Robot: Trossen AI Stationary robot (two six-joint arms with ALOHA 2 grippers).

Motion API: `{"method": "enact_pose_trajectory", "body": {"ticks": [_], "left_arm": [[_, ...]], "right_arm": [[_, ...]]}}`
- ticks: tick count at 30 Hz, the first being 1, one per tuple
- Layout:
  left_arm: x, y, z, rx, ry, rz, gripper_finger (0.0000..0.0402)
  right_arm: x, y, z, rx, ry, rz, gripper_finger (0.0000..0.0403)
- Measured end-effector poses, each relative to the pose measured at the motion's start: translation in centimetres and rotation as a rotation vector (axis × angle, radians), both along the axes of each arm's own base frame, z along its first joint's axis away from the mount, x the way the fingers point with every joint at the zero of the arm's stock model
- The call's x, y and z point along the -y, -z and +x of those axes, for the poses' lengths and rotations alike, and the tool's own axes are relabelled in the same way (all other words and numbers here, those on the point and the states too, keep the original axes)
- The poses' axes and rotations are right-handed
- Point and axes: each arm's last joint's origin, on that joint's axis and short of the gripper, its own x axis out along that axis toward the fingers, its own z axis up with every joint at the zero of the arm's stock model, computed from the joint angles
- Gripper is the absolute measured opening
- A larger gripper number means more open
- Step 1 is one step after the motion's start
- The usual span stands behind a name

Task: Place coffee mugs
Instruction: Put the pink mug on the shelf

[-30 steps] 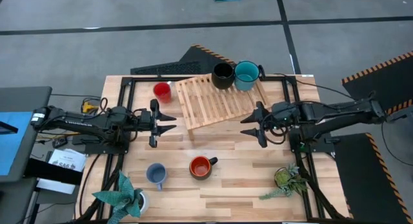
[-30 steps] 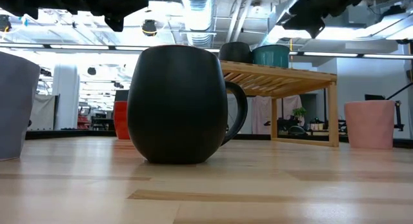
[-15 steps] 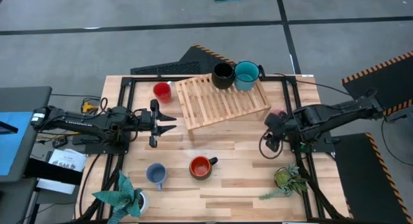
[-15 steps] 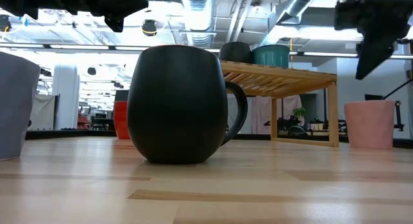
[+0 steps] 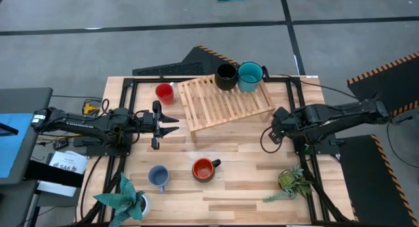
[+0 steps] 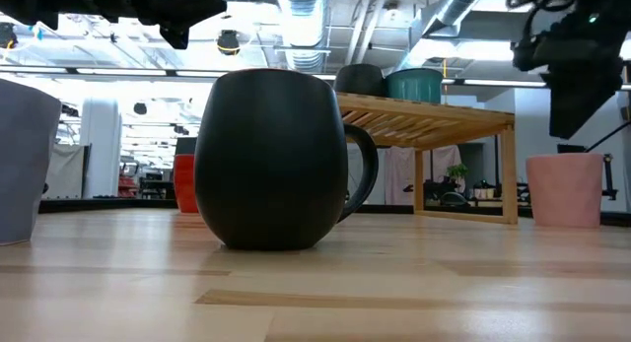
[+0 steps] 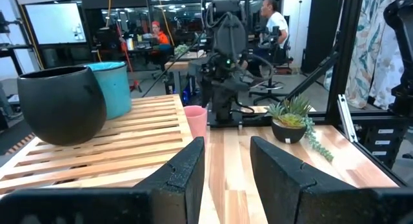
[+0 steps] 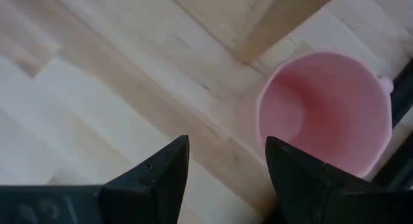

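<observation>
On the slatted wooden rack (image 5: 222, 103) stand a black mug (image 5: 226, 76) and a teal mug (image 5: 249, 76). A red mug (image 5: 164, 93), a light blue mug (image 5: 158, 177) and an orange-red mug (image 5: 204, 169) with a dark outside (image 6: 271, 160) rest on the table. The pink mug (image 8: 326, 111) sits upright by the rack's right leg (image 6: 565, 189). My right gripper (image 8: 226, 166) hangs open above the table, pointing steeply down just beside the pink mug, touching nothing. My left gripper (image 5: 171, 124) waits open and level at the left, facing the rack (image 7: 227, 166).
Two potted plants stand at the near edge, one right (image 5: 291, 181) and one left (image 5: 124, 199). A black frame (image 5: 298, 89) runs along the table's sides. Bare wood lies between the two grippers and in front of the rack.
My right gripper has tipped from level to pointing steeply down and rolled about its own line. It drew back toward the table's right edge and sank a little, ending above the pink mug's side. Its fingers stayed open. No mug has moved.
</observation>
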Motion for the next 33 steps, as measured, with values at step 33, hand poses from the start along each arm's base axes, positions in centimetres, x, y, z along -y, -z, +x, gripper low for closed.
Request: {"method": "enact_pose_trajectory", "body": {"ticks": [33], "left_arm": [[0.0, 0.2, 0.0, -0.020, 0.001, -0.004, 0.0112]], "right_arm": [[1.2, 5.2, 3.9, -0.453, -0.038, -0.083, 0.0219]]}}
